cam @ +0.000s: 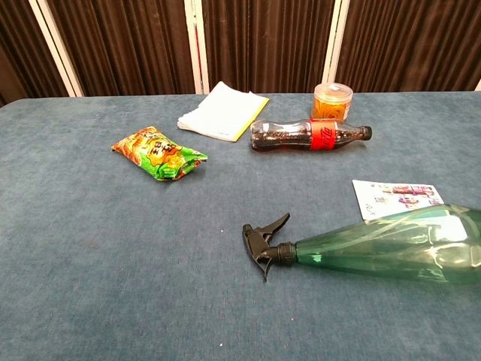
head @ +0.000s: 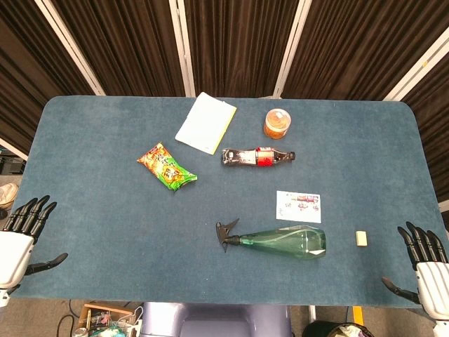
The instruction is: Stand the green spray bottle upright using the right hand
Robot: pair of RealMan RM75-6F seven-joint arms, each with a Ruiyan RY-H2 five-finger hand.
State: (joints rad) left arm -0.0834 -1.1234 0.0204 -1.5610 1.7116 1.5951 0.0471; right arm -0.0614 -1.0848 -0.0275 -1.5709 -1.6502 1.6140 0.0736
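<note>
And here is the table (head: 98,232), blue cloth from edge to edge, with both hands parked at the near corners. The right hand (head: 423,264) sits at the near right edge, fingers spread apart and holding nothing. The left hand (head: 22,232) mirrors it at the near left edge, fingers likewise apart and empty. Neither shows in the chest view.

One green spray bottle (head: 284,241) lies on its side, off to the left of the right hand and a little farther out on the table. Its black trigger head (cam: 264,244) points away from that hand, toward the left one, while the wide base faces the right hand. Hand and bottle are well apart.

Count the rest: one small pale block (head: 361,238) lies between the bottle's base and the right hand, near both but touching neither. One printed card (head: 299,206) lies flat just beyond the bottle. Farther out from the right hand, one cola bottle (cam: 310,136) with a red label lies on its side, its cap toward the right. One orange lidded cup (cam: 333,101) stands just behind it. One notepad (head: 205,121) with a yellow edge lies to the left of the cup. One green and orange snack packet (head: 166,167) lies farther out from the left hand, toward the table's middle.
</note>
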